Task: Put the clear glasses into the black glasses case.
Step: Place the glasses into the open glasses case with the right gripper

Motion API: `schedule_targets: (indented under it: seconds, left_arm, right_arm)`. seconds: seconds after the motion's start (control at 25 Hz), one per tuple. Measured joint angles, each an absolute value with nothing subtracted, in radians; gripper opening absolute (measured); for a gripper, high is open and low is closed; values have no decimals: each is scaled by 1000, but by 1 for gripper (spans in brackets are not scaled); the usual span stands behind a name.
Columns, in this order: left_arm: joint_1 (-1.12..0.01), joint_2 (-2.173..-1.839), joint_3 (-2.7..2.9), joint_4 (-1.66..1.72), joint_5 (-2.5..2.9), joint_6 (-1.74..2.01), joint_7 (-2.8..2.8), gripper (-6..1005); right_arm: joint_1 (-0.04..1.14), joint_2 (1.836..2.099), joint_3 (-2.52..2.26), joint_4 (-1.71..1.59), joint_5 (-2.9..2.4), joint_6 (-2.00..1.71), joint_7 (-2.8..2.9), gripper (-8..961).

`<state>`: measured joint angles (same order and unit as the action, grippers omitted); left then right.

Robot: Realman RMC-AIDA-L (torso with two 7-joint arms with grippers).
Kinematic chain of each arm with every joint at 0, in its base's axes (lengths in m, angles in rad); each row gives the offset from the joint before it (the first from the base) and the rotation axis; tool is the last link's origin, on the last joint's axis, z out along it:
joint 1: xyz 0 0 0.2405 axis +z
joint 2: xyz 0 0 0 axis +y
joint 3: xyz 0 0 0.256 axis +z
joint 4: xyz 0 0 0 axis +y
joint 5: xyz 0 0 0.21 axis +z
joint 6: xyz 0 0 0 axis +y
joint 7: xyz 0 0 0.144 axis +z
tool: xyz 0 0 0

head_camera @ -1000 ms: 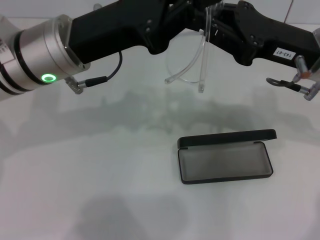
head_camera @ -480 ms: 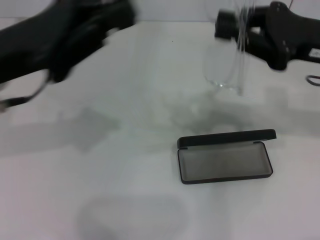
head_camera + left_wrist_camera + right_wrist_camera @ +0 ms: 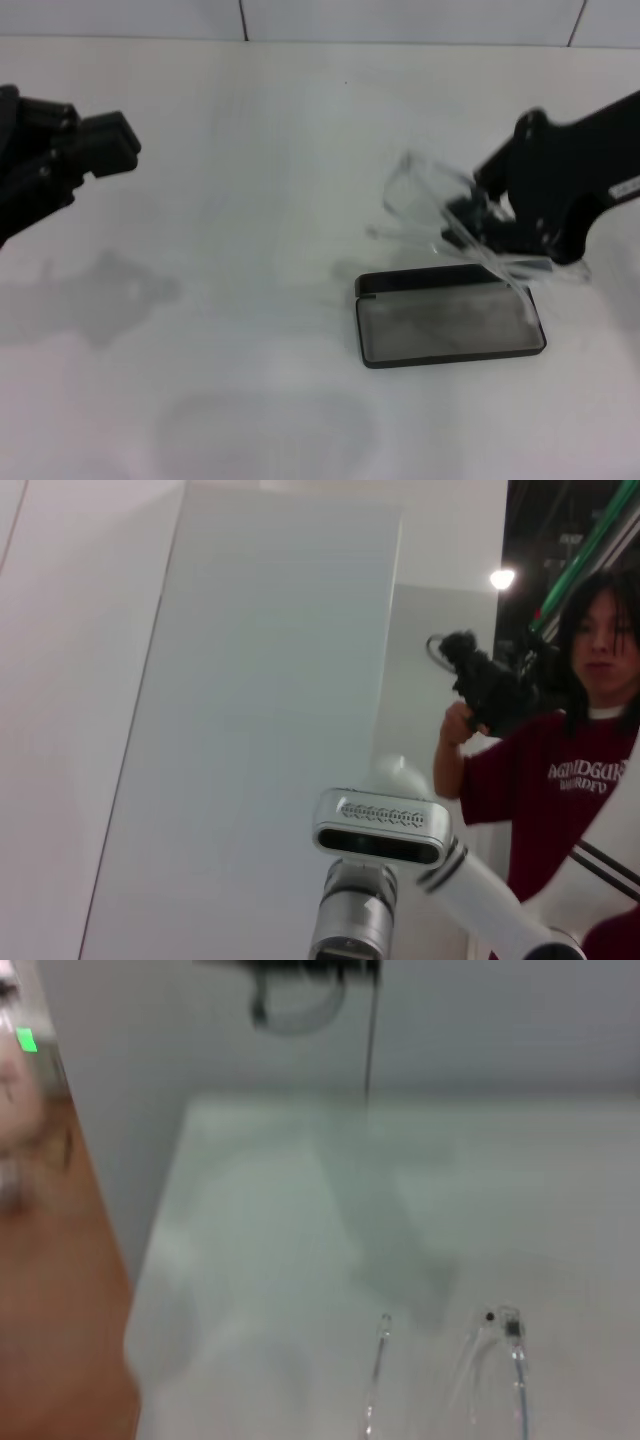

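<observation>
**Inspector:** Two grippers show in the head view. Take the working one first.

**Assistant:** The right gripper is closed on the clear glasses, gripping them near the hinge end. It hangs toward the right edge of the white worktop, just above the rear rim of the black glasses case. The glasses are tilted, lens front toward the worktop's middle, one temple arm slanting down across the case's rear right corner. Contact with the case cannot be confirmed.

**Inspector:** State of the case?

**Assistant:** Lid raised along the rear side, grey lining exposed. It lies flat, right of the worktop's centre, long side across.

**Inspector:** Does the right wrist view confirm anything?

**Assistant:** It shows the temple tips of the glasses over the pale worktop; the gripper's own fingers are outside that picture.

**Inspector:** And the other arm?

**Assistant:** The left gripper sits at the worktop's left edge, well apart from the case, fingers nearly closed and holding nothing. Its wrist view shows a white panel, the robot's head camera bar and a person in a dark red shirt.
</observation>
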<state>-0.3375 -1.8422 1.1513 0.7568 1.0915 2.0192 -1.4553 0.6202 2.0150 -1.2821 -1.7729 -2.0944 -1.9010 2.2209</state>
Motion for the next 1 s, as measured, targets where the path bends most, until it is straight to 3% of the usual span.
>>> schedule_targets:
  seconds: [0.2, 0.4, 1.0]
  left_arm:
    - [-329, -1851, 1151, 752, 1093, 2020, -1457, 55]
    - [-332, -1858, 1150, 746, 1095, 2020, -1456, 55]
    - [-375, -1880, 1099, 708, 1178, 2015, -1449, 54]
  right_arm:
    - [771, 2021, -1530, -1753, -2331, -1976, 2389, 133]
    - [845, 2027, -1716, -1683, -2449, -1932, 2441, 134]
    - [875, 2028, -1985, -1552, -2547, -1750, 2442, 137]
